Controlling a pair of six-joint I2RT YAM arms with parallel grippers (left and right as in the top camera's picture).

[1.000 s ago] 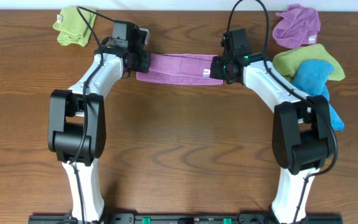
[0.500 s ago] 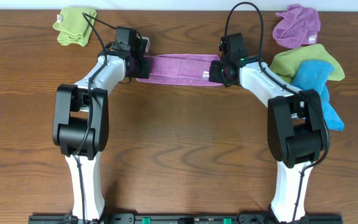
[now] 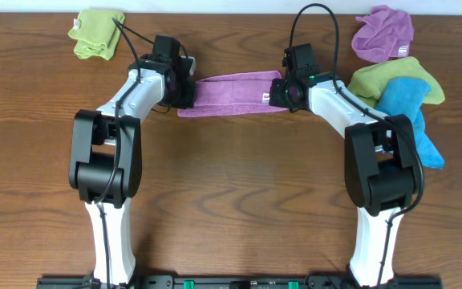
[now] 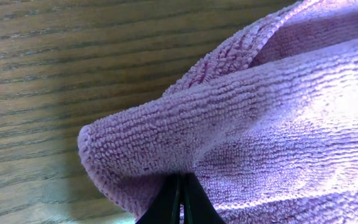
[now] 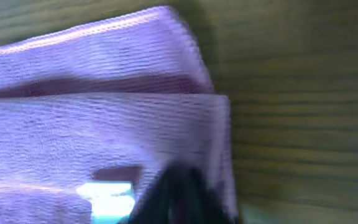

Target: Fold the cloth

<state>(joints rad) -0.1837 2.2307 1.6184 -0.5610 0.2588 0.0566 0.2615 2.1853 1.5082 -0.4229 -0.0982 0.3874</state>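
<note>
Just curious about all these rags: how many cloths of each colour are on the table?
Purple: 2 (stretched purple cloth, crumpled purple cloth)
Green: 2 (left green cloth, right green cloth)
Blue: 1 (blue cloth)
Total: 5

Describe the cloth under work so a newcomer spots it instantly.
In the far half of the wooden table, look between the left gripper and right gripper. The long purple cloth stretches between them as a flat strip, unlike the crumpled purple cloth in the far-right corner.
</note>
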